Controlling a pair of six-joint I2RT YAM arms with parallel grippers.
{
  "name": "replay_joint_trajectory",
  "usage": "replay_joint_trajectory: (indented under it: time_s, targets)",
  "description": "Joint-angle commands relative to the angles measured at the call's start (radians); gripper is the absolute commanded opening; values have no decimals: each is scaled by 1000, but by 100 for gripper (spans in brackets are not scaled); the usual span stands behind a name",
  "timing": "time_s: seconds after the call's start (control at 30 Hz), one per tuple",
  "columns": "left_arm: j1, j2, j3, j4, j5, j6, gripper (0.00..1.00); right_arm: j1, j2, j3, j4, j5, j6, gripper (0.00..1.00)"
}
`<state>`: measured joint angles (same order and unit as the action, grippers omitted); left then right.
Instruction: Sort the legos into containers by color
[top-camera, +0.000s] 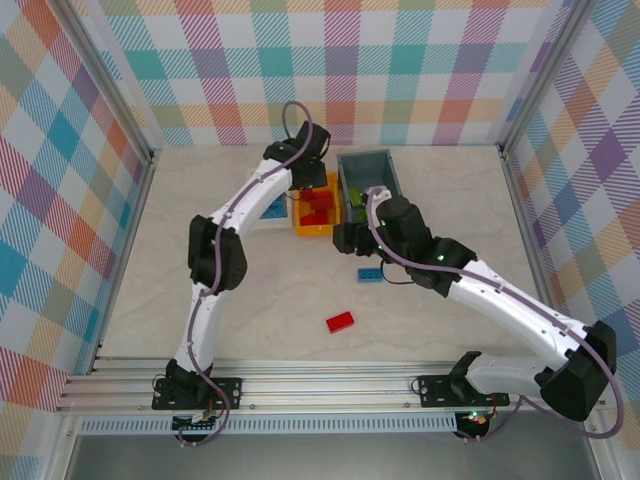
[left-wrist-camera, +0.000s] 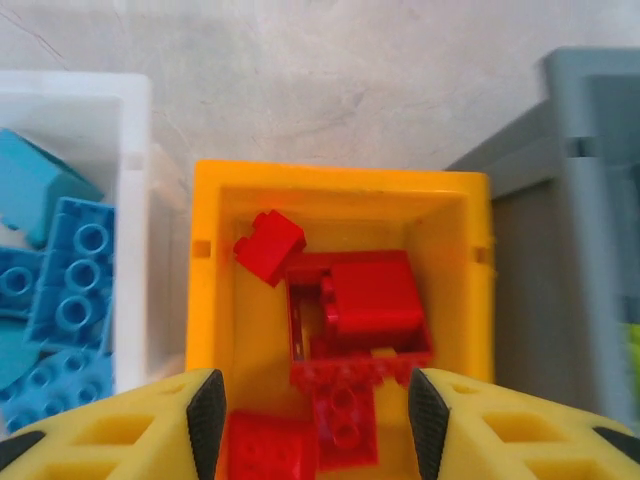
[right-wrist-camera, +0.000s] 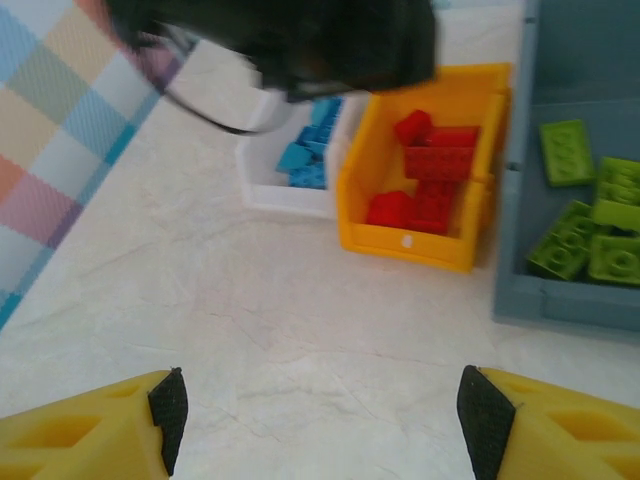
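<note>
Hovering over the orange bin (left-wrist-camera: 330, 182), the left gripper (left-wrist-camera: 315, 420) is standing parted and empty, already clear of its rim; the right gripper (right-wrist-camera: 320, 420) is gaping too.

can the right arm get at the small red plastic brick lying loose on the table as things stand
Probably yes. The small red plastic brick lies alone on bare tabletop, with nothing over or against it; the small blue plastic brick sits apart. The right gripper is open and empty.
</note>
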<state>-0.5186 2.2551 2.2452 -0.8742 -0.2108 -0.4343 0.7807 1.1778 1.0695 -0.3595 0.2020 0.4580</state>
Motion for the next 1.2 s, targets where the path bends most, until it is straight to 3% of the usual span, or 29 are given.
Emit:
replay_joint_trajectory:
  time_s: [0.0, 0.13, 0.33, 0.53, 0.73, 0.9, 1.03, 1.17]
  targets:
    - [-40, -222, -123, 73, 22, -49, 53, -23, -14, -25, -159, 92, 57, 75]
    - [-125, -446, -402, 202, 20, -76, 54, -33, 7, -52, -256, 99, 68, 77]
    - [-284, -732, -760, 296, -53, -149, 54, -34, 2, -108, -264, 62, 21, 77]
    - [-424, -897, -1031, 342, -113, -306, 55, -34, -16, -121, -315, 101, -11, 76]
    - [-482, -806, -1141, 472, -58, -611, 58, -32, -249, -188, -283, 58, -64, 74]
    - [-508, -630, -1082, 527, -29, -803, 58, -33, -442, -204, -258, -183, -193, 76]
    - [-509, -563, -1003, 460, -67, -835, 57, -32, -447, -169, -391, -191, -173, 75]
    - [-509, -665, -1049, 368, -188, -842, 58, -10, -379, -188, -454, -213, -82, 71]
